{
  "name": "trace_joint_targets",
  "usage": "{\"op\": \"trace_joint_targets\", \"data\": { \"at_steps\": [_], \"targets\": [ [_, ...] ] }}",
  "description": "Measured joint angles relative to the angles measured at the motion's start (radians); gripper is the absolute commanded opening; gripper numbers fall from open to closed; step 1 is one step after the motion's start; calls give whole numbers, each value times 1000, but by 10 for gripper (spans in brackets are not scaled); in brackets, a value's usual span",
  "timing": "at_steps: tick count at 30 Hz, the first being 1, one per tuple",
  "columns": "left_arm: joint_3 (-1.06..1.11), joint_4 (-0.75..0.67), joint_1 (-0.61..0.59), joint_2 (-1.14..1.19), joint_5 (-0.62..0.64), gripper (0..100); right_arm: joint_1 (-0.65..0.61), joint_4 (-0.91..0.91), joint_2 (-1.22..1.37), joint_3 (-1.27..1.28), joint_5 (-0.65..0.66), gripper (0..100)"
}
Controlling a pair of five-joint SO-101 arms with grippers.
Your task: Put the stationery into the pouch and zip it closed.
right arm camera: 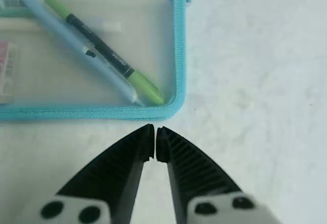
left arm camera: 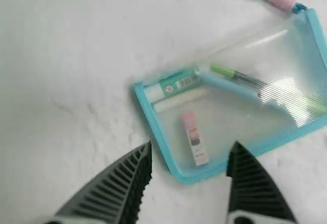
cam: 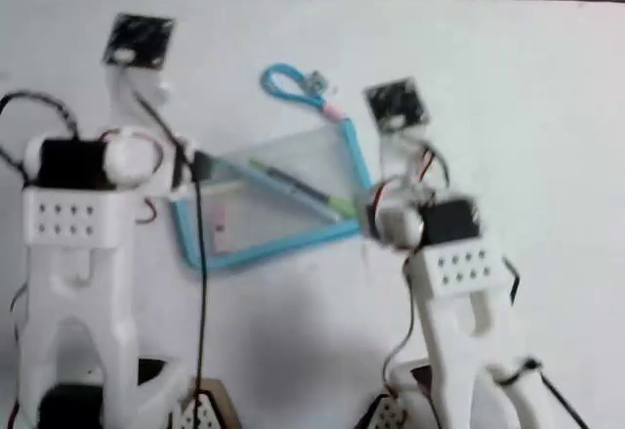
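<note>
Pouch [cam: 293,243] lies flat on the bench [cam: 508,48] with pens [right arm camera: 97,45] already inside, and the zip seems closed. Left tool [left arm camera: 192,147] gapes wide over one corner; right tool [right arm camera: 155,134], pressed together and empty, should next draw back from the pouch.

Glossy clear plastic pouch [left arm camera: 240,112] with woven cloth edging lies on a matt, grainy table [left arm camera: 66,55].

Stationery [left arm camera: 176,83] labels all illegible

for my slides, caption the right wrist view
Right arm's shut jaws near the pouch corner, green pen and blue pen inside
</note>
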Motion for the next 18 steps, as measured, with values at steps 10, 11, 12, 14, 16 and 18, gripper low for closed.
{"op": "trace_joint_targets", "data": {
  "at_steps": [10,11,12,14,16,18],
  "targets": [
    [743,-572,-120,-347,-258,24,-38,-470,-325,562,0,18],
    [809,-618,-133,-374,-276,25,-41,-497,-354,603,0,18],
    [867,-658,-150,-400,-285,27,-44,-516,-381,641,0,18],
    [964,-721,-183,-454,-287,27,-41,-535,-433,706,0,18],
    [1036,-764,-213,-503,-278,28,-41,-542,-483,764,0,18],
    [1099,-795,-222,-546,-279,28,-43,-542,-542,829,0,18]
  ]
}}
